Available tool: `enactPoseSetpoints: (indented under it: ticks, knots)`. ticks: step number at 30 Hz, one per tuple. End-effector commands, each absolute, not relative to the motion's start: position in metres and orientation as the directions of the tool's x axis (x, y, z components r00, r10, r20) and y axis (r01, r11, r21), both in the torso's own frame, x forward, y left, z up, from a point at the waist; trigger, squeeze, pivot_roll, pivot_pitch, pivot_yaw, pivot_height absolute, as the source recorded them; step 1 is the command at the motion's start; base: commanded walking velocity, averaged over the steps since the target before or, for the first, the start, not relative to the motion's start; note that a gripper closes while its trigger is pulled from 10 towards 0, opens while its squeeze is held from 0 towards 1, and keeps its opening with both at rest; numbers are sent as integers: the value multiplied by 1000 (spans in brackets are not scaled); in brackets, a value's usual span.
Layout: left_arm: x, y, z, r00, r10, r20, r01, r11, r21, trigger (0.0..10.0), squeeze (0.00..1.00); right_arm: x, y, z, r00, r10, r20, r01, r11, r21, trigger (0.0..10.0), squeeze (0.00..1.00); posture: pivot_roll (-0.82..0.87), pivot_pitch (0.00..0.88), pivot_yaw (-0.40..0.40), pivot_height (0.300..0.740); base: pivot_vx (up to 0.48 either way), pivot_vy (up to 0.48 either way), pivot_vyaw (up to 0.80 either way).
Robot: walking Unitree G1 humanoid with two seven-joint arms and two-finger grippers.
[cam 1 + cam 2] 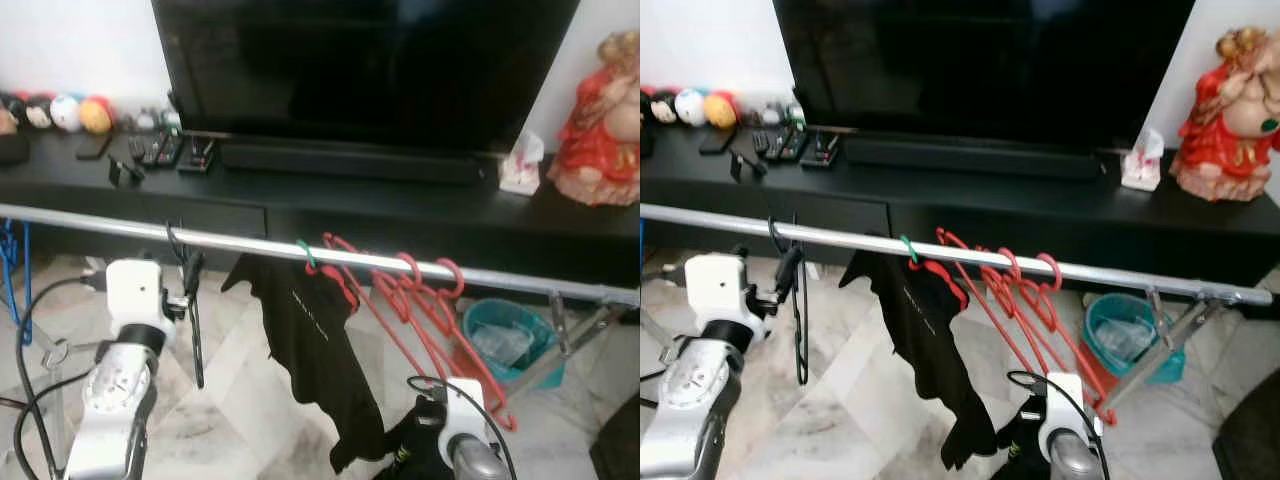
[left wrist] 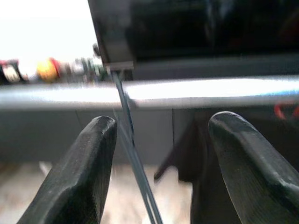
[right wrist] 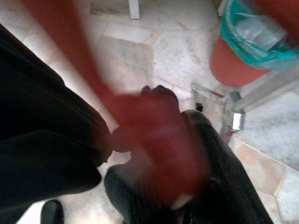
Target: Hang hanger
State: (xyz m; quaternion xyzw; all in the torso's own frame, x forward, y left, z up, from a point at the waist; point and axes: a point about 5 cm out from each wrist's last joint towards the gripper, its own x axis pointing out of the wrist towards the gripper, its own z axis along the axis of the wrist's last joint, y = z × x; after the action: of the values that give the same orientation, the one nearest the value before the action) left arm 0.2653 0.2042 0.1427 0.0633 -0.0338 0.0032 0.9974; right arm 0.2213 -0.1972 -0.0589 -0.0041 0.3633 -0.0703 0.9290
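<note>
Black wire hanger [image 1: 193, 320] hangs by its hook on the silver rail [image 1: 240, 243], long axis dropping straight down, directly ahead of the left gripper [image 2: 159, 154], whose fingers are spread apart either side, not touching it. Right gripper [image 3: 159, 154] sits low among blurred red hangers [image 1: 420, 300]; I cannot tell its state.

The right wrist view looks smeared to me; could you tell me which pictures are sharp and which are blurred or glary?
Right wrist view: a red hanger close to the lens is smeared with blur, the floor behind sharper. Left wrist view: the fingers are fairly sharp, the rail glares white, the thin black hanger is clear. Eye views: fairly sharp, the wall behind the television washed out.
</note>
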Motion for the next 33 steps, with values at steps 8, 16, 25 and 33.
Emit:
enactPoseSetpoints:
  ticks: [8, 16, 25, 33]
  knots:
    - [283, 215, 128, 975, 122, -186, -96, 985, 145, 10000, 0, 224, -199, -57, 731, -135, -669, 131, 990, -57, 10000, 0, 103, 0, -42, 740, 0, 0, 0]
    - [311, 222, 114, 936, 176, -306, -168, 984, 53, 10000, 0, 225, -199, -56, 733, -137, -666, 134, 989, -55, 10000, 0, 89, 0, -41, 740, 0, 0, 0]
    - [351, 219, 116, 923, 172, -346, -165, 985, 48, 10000, 0, 226, -197, -56, 734, -113, -669, 117, 992, -40, 10000, 0, 74, 0, -35, 740, 0, 0, 0]
    - [367, 214, 117, 912, 172, -372, -167, 985, 47, 10000, 0, 227, -197, -55, 740, -113, -663, 121, 992, -35, 10000, 0, 70, 0, -35, 740, 0, 0, 0]
